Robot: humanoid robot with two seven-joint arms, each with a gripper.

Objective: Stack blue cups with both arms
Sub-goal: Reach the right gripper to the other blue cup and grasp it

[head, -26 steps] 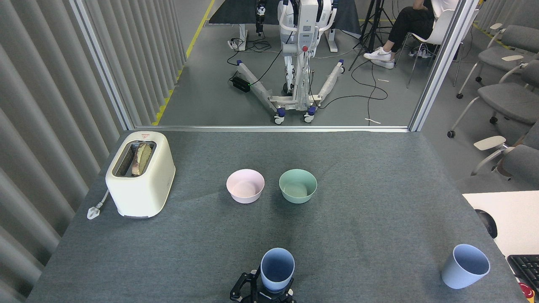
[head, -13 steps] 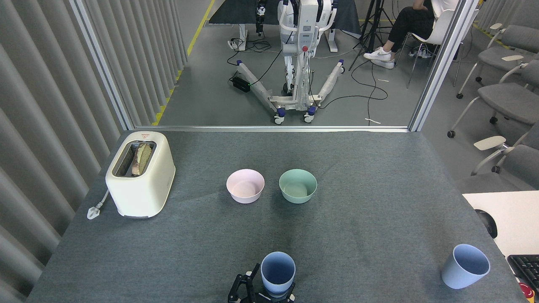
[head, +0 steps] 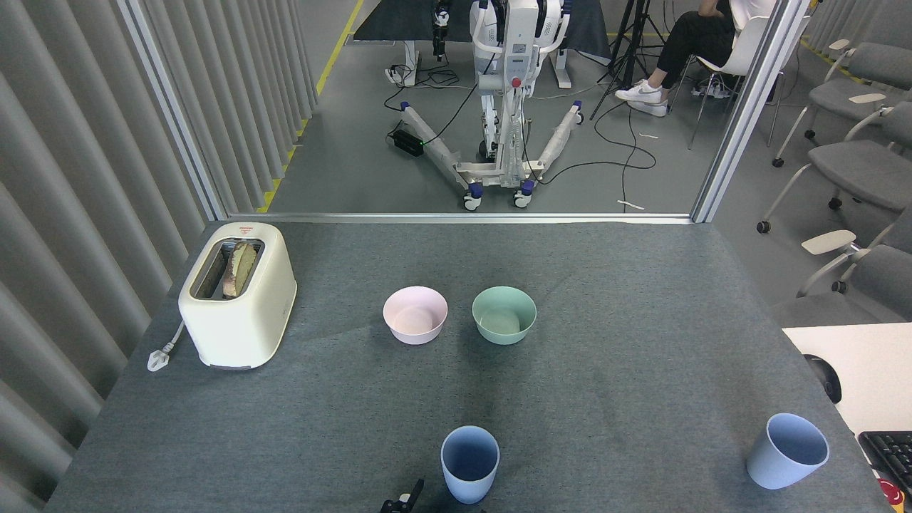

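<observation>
Head view: a grey felt-covered table (head: 299, 427) fills the lower frame. At its left rear stands a cream toaster (head: 239, 296) with a slice of bread in one slot. Near the middle sit a pink bowl (head: 415, 315) and a mint-green bowl (head: 504, 314), side by side, apart. One blue cup (head: 469, 464) stands upright at the near edge; the second blue cup (head: 787, 451) stands well apart at the near right. Just left of the first cup, only a black tip of the left gripper (head: 403, 501) shows; its fingers are apart. The right gripper is out of sight.
</observation>
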